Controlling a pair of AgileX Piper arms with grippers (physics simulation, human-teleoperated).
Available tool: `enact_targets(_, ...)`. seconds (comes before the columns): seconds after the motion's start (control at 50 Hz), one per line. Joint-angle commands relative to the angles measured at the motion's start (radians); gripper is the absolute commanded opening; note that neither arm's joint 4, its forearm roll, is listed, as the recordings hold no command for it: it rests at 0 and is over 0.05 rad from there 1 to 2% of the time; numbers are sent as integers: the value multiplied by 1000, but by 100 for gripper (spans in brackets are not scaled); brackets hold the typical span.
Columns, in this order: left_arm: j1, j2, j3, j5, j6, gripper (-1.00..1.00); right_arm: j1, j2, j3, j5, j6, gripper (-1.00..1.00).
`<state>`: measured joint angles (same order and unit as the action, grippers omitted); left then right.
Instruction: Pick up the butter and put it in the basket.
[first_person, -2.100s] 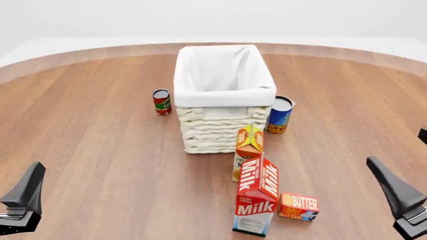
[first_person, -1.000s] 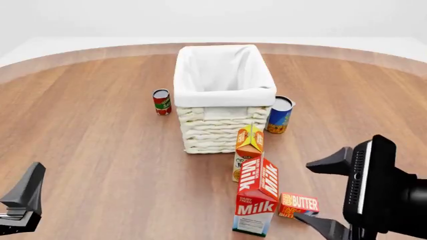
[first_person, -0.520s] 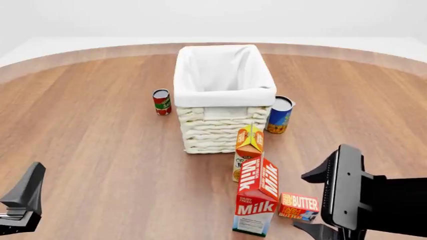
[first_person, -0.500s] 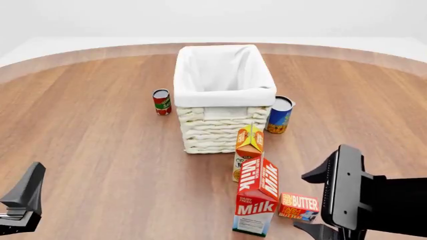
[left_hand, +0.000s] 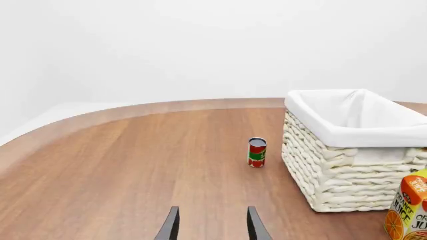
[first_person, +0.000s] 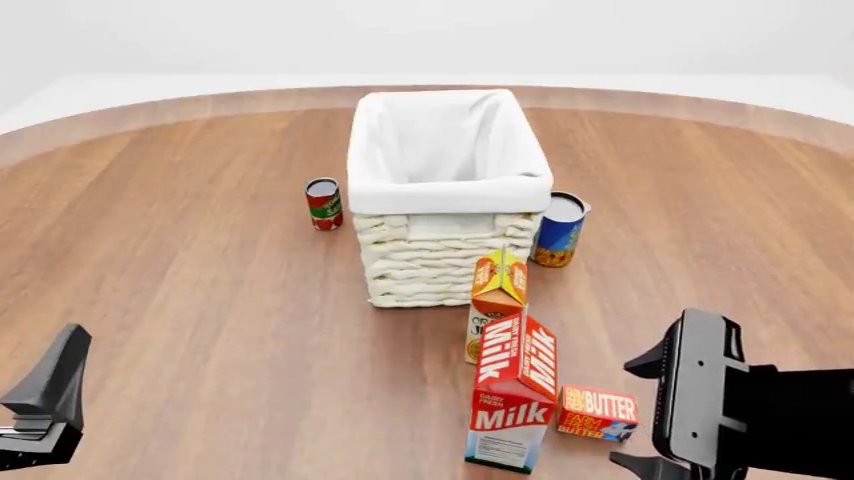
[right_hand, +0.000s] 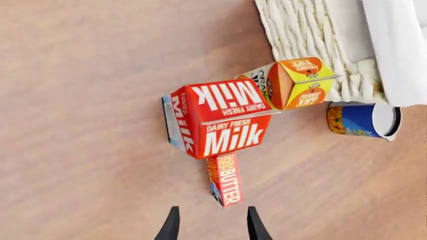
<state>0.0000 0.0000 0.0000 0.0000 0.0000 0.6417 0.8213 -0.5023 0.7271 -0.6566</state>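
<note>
The butter (first_person: 598, 412), a small flat red-orange box, lies on the table at the near right, right beside the base of the milk carton (first_person: 514, 400). In the right wrist view the butter (right_hand: 224, 179) lies lengthwise just ahead of my fingertips. My right gripper (first_person: 643, 412) is open, turned sideways just right of the butter and not touching it; in its own view the right gripper (right_hand: 210, 225) holds nothing. The cream wicker basket (first_person: 427, 262) stands beyond, mid-table. My left gripper (first_person: 47, 400) sits at the near left; in its wrist view the left gripper (left_hand: 210, 227) is open and empty.
An orange juice carton (first_person: 498, 300) stands between the milk carton and the basket. A blue can (first_person: 561, 230) is at the basket's right front corner, and a red can (first_person: 323, 203) stands to the basket's left. The table's curved far edge lies behind the basket.
My right arm swung in from the near right edge, turned its open gripper toward the butter, then sank and drew slightly right. The left arm and all objects stayed still.
</note>
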Motion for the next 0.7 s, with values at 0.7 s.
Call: enact_targets(0.7, 0, 0, 0, 0, 0, 100, -121, 103, 93, -138, -120, 100)
